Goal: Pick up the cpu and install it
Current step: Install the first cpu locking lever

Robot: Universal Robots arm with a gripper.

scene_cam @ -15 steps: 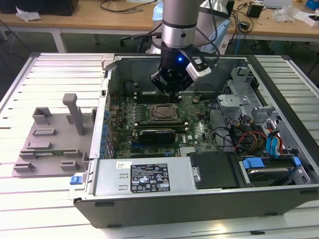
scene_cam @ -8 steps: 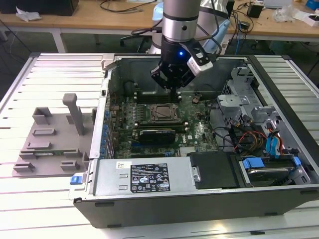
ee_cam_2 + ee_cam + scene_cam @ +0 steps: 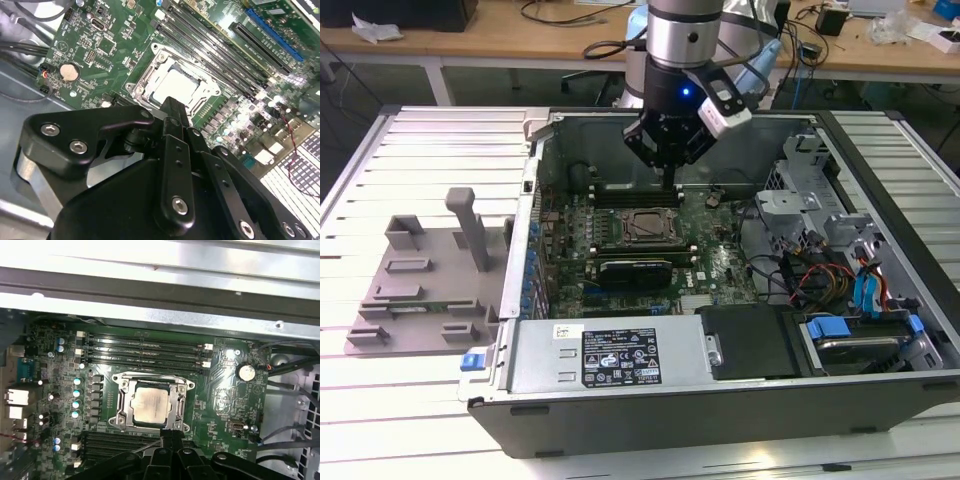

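While the cpu (image 3: pixel 151 405) sits socketed in both wrist views, the jaws meet empty.

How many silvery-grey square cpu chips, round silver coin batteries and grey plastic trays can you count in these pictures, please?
Silvery-grey square cpu chip: 1
Round silver coin battery: 1
Grey plastic tray: 1
Total: 3
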